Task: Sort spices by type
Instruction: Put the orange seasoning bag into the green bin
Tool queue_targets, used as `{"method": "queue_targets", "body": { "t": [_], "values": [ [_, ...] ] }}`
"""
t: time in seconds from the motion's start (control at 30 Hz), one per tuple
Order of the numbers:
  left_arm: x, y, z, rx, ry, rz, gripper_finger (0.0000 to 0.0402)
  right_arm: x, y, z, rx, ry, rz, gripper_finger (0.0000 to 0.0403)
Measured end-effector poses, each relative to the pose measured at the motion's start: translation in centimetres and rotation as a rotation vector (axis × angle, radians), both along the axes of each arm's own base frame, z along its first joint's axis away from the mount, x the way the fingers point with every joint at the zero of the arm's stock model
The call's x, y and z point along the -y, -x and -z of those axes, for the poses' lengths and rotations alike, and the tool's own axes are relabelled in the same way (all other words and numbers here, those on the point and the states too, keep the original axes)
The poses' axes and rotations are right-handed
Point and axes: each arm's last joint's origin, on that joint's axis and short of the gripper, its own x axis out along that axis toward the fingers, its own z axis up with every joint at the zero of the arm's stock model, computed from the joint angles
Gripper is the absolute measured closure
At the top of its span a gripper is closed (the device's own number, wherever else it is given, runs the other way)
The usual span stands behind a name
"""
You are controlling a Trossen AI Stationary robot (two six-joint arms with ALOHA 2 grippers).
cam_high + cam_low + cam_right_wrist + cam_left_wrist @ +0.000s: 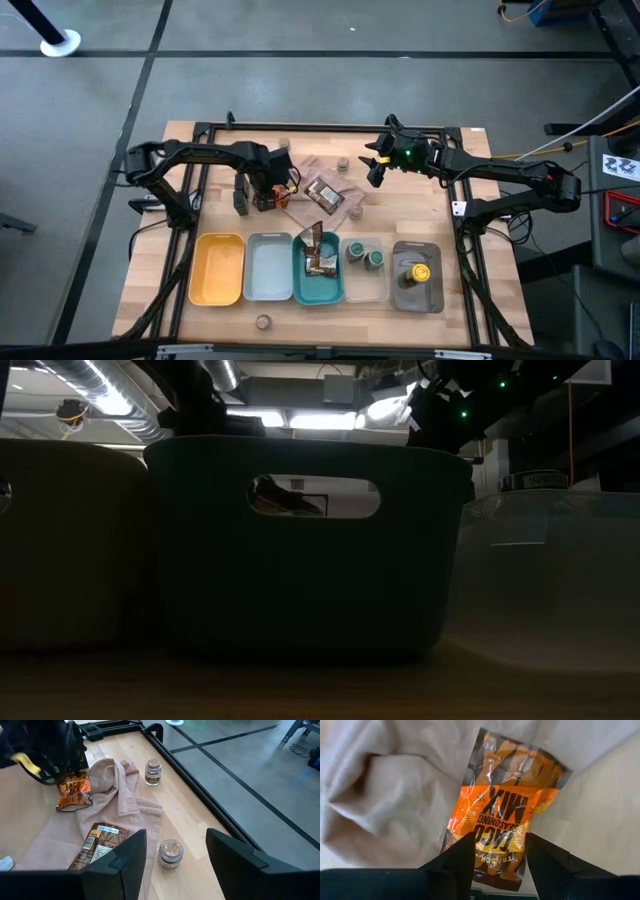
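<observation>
Packet (505, 810) of taco seasoning, flat, glossy, orange with dark brown bands and mostly black lettering, crinkled along edges. Lies at edge of beige-pink cloth (395, 795) on wooden table (480, 290), long axis running straight away from left gripper (495, 855), near end below the two dark fingers (457, 860). Fingers part open above that end, packet resting partly on cloth, partly on bare wood. In right wrist view same packet (74, 792) seen under left gripper, orange face up, lying roughly flat.

Second packet (97, 845), brown with pale label, flat on cloth nearer table's middle, long axis slanted across the cloth. More brown packets (320, 255) standing on end in teal tray (300, 285).

Two small round jars with tan lids upright on bare wood near far edge: one (153, 772) beside the cloth's far corner, another (170, 854) just beside the cloth's edge. Third tan-lidded jar (263, 322) alone near front edge, ahead of the trays. Two green-lidded jars (365, 255) in clear tray (365, 293); yellow-lidded jar (420, 271) in grey tray (403, 300) at right end of row. Yellow tray (217, 270) at left end.

Right gripper (175, 850) raised over far right part of table, fingers spread, nothing between them.
</observation>
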Motion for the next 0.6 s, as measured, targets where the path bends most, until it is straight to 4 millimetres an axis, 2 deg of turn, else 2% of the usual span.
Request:
{"method": "queue_targets", "body": {
  "t": [0.6],
  "values": [
    [-0.6, -1.5, 3.8, -0.078, 0.017, 0.058, 0.0246, 0.0, 0.0, 0.0, 0.001, 0.0, 0.0, 0.0196]
  ]
}}
